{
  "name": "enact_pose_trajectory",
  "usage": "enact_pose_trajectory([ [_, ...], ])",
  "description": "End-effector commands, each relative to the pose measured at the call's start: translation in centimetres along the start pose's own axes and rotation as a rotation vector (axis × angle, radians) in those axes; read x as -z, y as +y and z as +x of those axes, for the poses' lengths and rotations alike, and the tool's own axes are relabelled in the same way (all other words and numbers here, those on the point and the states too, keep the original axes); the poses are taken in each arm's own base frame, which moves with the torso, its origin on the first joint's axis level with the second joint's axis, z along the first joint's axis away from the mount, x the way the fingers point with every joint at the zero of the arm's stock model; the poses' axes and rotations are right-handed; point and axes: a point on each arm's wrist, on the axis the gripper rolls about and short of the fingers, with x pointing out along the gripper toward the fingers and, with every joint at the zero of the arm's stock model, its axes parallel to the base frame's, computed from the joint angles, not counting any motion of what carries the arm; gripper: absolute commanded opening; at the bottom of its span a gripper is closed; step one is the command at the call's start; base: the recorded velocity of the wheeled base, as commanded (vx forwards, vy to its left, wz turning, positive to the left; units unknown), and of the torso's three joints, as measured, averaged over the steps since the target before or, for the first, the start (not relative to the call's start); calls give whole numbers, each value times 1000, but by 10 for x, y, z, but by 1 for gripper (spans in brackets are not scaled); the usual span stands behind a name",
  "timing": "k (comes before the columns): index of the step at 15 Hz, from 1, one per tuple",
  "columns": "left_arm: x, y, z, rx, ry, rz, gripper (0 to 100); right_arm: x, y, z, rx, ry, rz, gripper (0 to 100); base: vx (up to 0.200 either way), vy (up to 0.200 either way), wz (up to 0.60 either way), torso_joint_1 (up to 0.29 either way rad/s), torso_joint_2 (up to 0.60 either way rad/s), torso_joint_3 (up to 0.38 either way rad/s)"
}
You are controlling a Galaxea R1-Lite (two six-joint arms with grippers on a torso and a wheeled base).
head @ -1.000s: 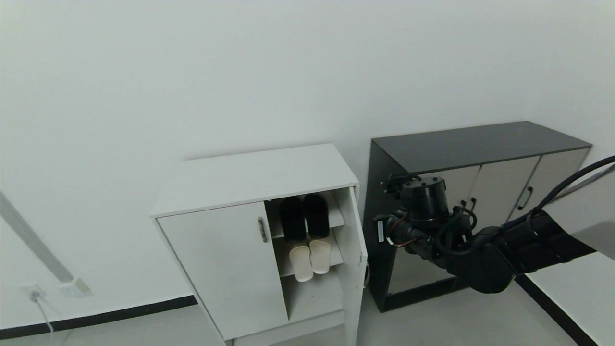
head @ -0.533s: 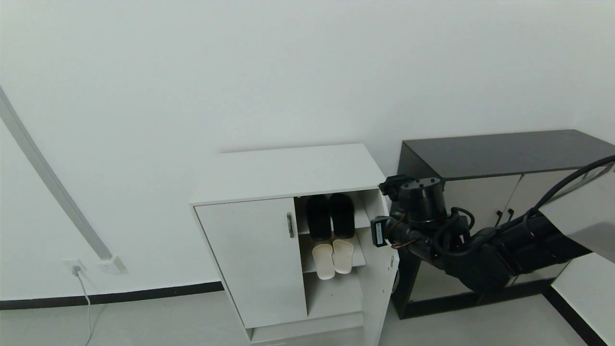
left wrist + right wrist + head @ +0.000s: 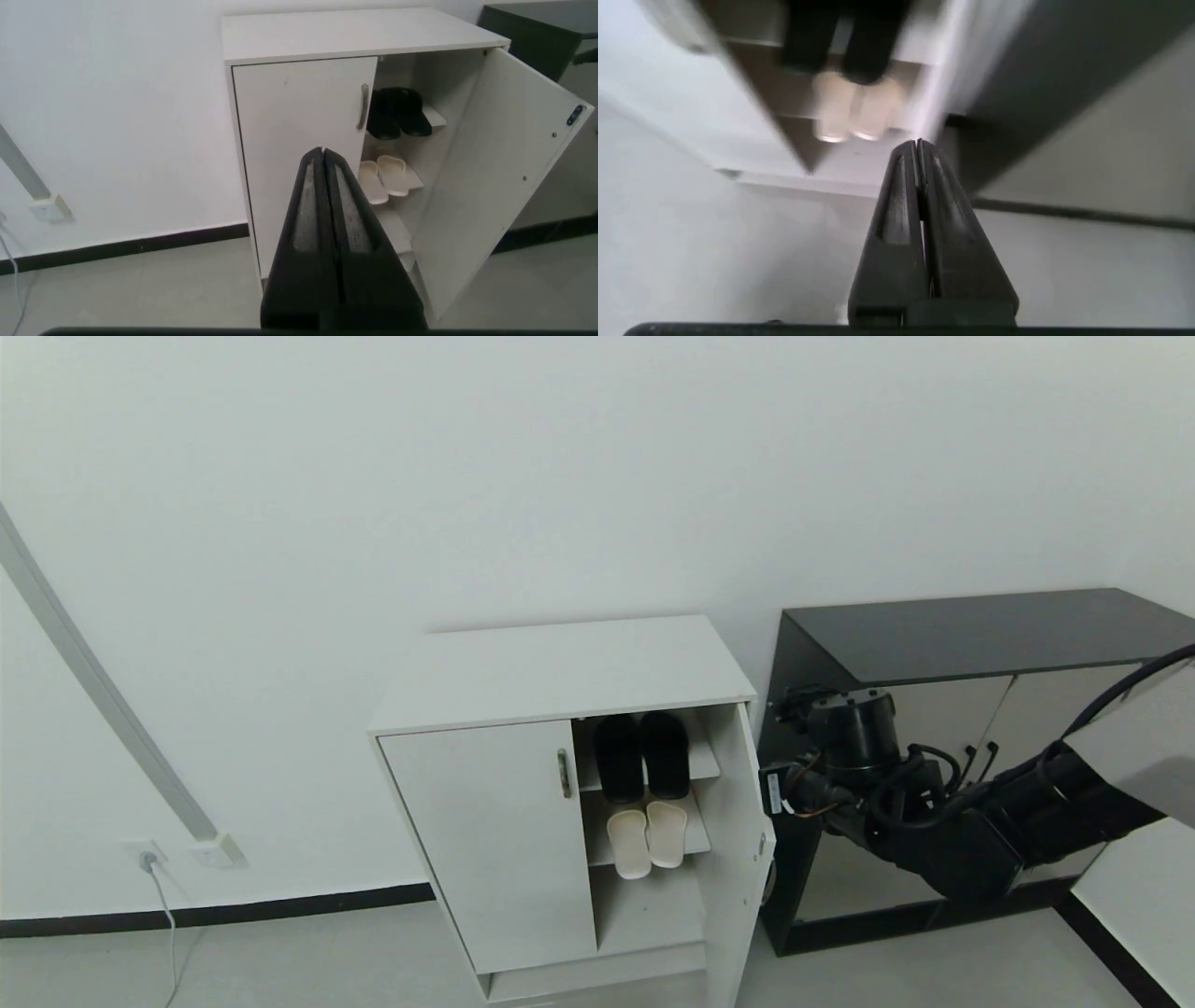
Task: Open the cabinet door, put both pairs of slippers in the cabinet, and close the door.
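Note:
The white cabinet point(image 3: 560, 672) stands against the wall with its right door point(image 3: 742, 859) swung open and its left door point(image 3: 485, 840) closed. Inside, a black pair of slippers point(image 3: 641, 756) lies on the upper shelf and a white pair of slippers point(image 3: 648, 835) on the shelf below. My right arm's wrist point(image 3: 854, 737) hangs just right of the open door's outer edge, apart from it. The right gripper point(image 3: 918, 149) is shut on nothing and points toward the shelves. The left gripper point(image 3: 323, 154) is shut and empty, facing the cabinet front from farther back.
A black cabinet point(image 3: 971, 630) stands right beside the white one, directly behind my right arm. A wall socket with a cable point(image 3: 145, 857) and a slanted conduit point(image 3: 93, 691) are on the left wall. Bare floor point(image 3: 280, 971) lies before the cabinet.
The head camera panned first, shifting the whole picture. Since then my right arm has drawn to the right, away from the open door's edge. The slippers and the door stay put.

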Motion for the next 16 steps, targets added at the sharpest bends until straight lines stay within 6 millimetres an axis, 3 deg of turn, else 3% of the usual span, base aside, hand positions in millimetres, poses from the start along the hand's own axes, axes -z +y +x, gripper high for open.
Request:
enact_pose_trajectory([
  [1,0,0,0,0,1,0,0,7,-7,3,23,26,-2,0,0,0,0,0,0,0],
  [8,0,0,0,0,1,0,0,28,-6,22,26,81,-16,0,0,0,0,0,0,0],
  [16,0,0,0,0,1,0,0,24,15,44,-46,28,-9,0,0,0,0,0,0,0],
])
